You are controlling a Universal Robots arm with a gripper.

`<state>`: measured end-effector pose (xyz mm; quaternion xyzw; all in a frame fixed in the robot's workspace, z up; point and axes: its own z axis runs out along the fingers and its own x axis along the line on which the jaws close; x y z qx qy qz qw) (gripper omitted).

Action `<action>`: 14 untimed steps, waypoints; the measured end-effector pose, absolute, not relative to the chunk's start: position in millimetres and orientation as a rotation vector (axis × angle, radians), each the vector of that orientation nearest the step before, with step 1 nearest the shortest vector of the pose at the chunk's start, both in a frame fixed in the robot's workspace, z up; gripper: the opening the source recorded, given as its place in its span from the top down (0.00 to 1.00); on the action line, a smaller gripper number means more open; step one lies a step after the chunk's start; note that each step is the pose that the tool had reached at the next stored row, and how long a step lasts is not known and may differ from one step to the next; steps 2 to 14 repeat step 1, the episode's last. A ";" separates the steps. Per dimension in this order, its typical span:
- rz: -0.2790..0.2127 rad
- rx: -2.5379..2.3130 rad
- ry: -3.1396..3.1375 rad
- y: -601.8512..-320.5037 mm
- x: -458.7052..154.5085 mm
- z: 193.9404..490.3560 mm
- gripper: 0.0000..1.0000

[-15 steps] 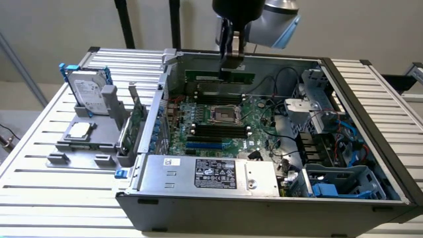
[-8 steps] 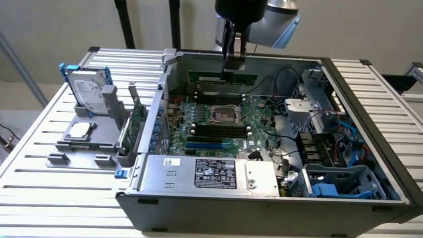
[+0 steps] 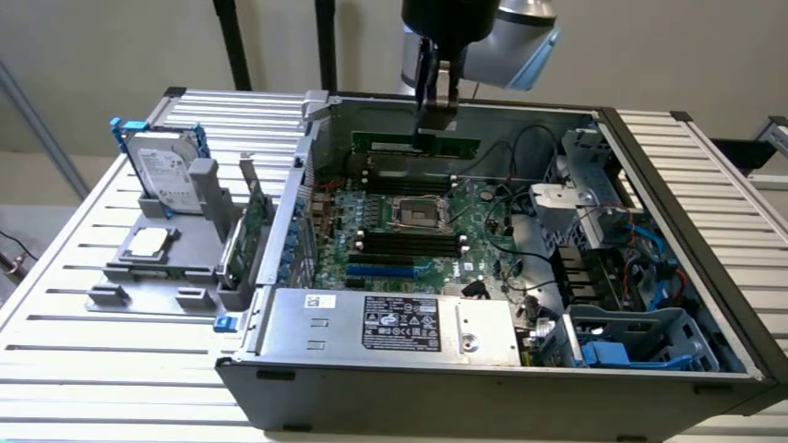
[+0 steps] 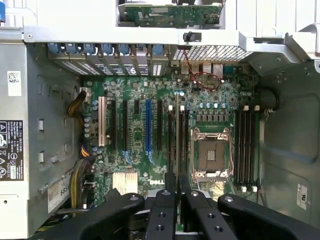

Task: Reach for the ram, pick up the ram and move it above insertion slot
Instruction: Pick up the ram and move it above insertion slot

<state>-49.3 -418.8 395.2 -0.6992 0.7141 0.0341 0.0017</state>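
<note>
In the exterior view my gripper (image 3: pixel 436 118) hangs inside the open computer case and is shut on the ram (image 3: pixel 416 144), a long thin green stick held level on its edge. The stick hovers above the far bank of black memory slots (image 3: pixel 391 178) on the motherboard (image 3: pixel 369 268), apart from them. In the wrist view my gripper (image 4: pixel 176 192) points down at the board, with the black fingers (image 4: pixel 164 202) close together. The ram's thin edge (image 4: pixel 177 125) appears to run along the slots (image 4: pixel 171 145) beside the processor socket (image 4: pixel 212 156).
A silver hard drive in a blue frame (image 3: pixel 168 168) and an upright green expansion card (image 3: pixel 254 220) stand in a grey fixture at the exterior view's left. The case walls (image 3: pixel 640 157), power supply (image 3: pixel 384 319), cables (image 3: pixel 523 185) and blue drive cage (image 3: pixel 640 337) ring the board.
</note>
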 end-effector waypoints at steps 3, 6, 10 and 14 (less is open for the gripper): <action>0.107 -2.194 2.241 -418.8 -49.3 395.2 0.87; 0.107 -2.194 2.241 -418.8 -49.3 395.2 0.87; 0.107 -2.194 2.241 -418.8 -49.3 395.2 0.87; 0.107 -2.194 2.241 -418.8 -49.3 395.2 0.87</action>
